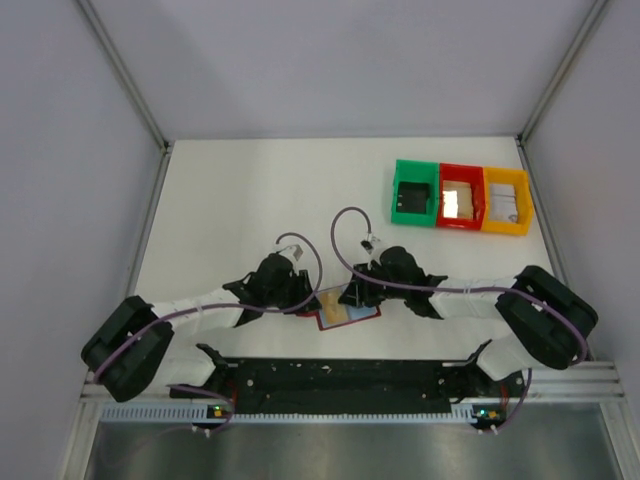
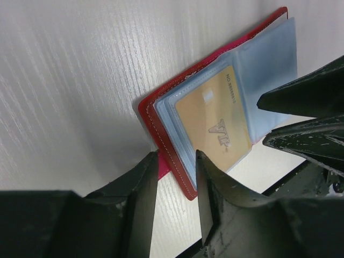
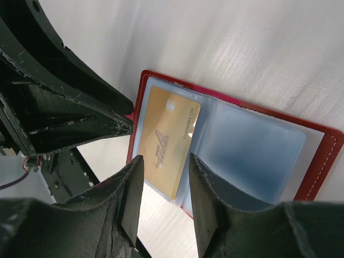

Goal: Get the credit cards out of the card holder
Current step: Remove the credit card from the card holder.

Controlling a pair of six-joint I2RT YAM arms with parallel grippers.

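The dark red card holder (image 1: 362, 314) lies open on the table between both grippers, its clear blue-grey sleeves up. A tan VIP credit card (image 2: 215, 123) sits in the sleeve on its left page. My left gripper (image 2: 176, 156) is open, and its fingers straddle the holder's near corner (image 2: 185, 183). In the right wrist view the holder (image 3: 322, 156) spreads out below my open right gripper (image 3: 165, 157), which hovers over the tan card's (image 3: 166, 137) lower edge. From above, the left gripper (image 1: 305, 295) and right gripper (image 1: 360, 293) face each other across the holder.
Green (image 1: 399, 190), red (image 1: 460, 223) and yellow (image 1: 506, 230) bins stand in a row at the back right, each with a card inside. The arms' black base rail (image 1: 340, 378) runs along the near edge. Grey walls close in on both sides.
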